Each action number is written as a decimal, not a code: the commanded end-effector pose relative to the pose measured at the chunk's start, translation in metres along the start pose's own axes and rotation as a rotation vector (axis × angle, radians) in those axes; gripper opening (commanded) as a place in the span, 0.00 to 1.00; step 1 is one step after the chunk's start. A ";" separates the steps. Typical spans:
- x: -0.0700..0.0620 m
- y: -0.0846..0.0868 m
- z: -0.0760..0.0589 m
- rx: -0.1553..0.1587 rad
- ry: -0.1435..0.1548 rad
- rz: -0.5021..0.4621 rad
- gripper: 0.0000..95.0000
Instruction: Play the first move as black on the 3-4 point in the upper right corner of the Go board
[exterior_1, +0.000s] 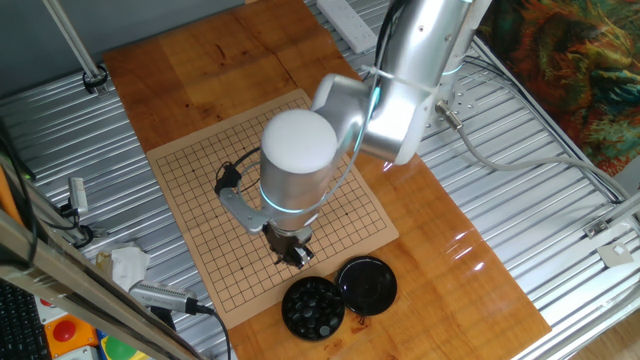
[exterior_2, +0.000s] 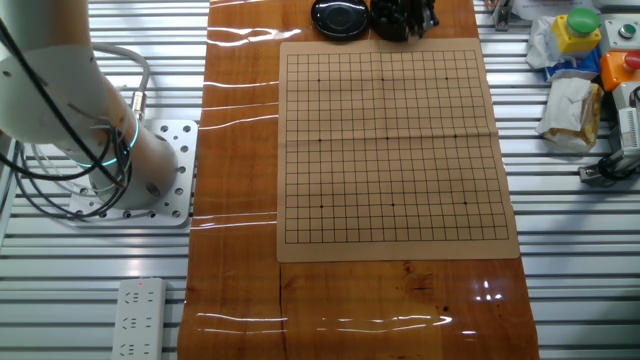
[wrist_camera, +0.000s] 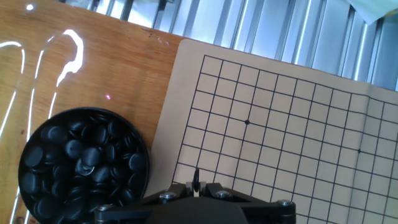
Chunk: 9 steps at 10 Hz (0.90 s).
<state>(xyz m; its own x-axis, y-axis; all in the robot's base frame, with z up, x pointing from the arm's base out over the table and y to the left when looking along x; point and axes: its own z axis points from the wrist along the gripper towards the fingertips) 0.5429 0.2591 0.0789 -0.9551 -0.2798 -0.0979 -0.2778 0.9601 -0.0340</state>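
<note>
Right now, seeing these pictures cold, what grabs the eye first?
The big silver arm looms over the empty Go board, its gripper near the board's edge by the bowl of black stones. The black lid lies beside that bowl on the wooden table.

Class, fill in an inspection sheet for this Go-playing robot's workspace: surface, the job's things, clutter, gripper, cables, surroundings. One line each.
Surface: wooden tabletop with glare; Go board lies flat, no stones on its grid.
Job's things: black stones fill the open bowl; flat black lid beside it, off the board.
Clutter: crumpled paper and coloured items on the metal bench.
Gripper: gripper hangs over the board edge near the bowl; jaws not readable, stone in them not visible.
Cables: black cable loops over the board by the arm; grey cables at the base.
Surroundings: slatted metal bench, power strip.
</note>
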 end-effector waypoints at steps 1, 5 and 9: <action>0.000 -0.003 -0.001 -0.002 0.000 0.005 0.00; 0.008 -0.071 -0.005 -0.010 0.002 -0.021 0.00; 0.015 -0.103 -0.004 -0.005 0.008 0.055 0.00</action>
<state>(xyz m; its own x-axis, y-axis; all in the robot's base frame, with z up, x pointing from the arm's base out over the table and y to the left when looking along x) 0.5575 0.1566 0.0856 -0.9698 -0.2272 -0.0891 -0.2261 0.9739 -0.0221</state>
